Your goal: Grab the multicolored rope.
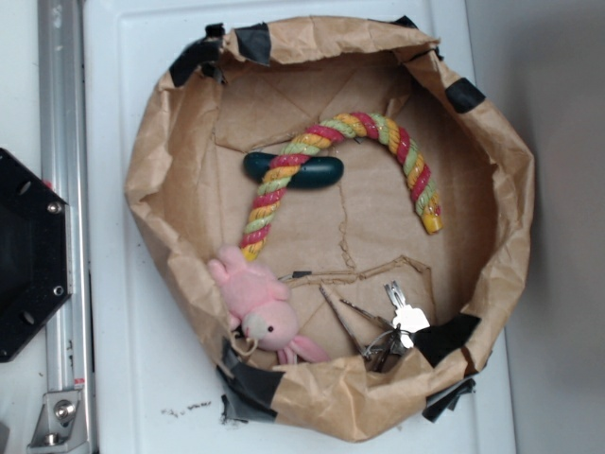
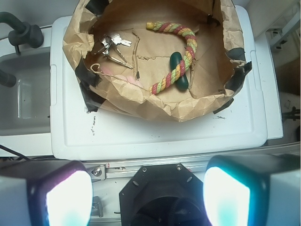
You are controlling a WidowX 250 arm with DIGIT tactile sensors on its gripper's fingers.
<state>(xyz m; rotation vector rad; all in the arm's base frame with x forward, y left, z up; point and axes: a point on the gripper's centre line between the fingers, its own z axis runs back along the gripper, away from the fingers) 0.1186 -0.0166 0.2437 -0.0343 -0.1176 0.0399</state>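
Observation:
The multicolored rope (image 1: pixel 364 128) lies bent in an arch inside the brown paper basket (image 1: pixel 161 151), its red, yellow, orange and pale green strands twisted together. One end crosses over a dark green oblong object (image 1: pixel 321 170). In the wrist view the rope (image 2: pixel 181 59) sits far ahead, near the top of the picture. My gripper (image 2: pixel 148 188) is open, its two bright pads wide apart with nothing between them, hovering above the black arm base (image 2: pixel 162 197) well short of the basket. The gripper is out of the exterior view.
A pink plush toy (image 1: pixel 260 307) leans against the basket's near wall. A bunch of keys (image 1: pixel 397 326) lies on the paper floor. The basket stands on a white lid (image 2: pixel 155 136). A metal rail (image 1: pixel 61 189) and black base plate (image 1: pixel 24 255) flank the left.

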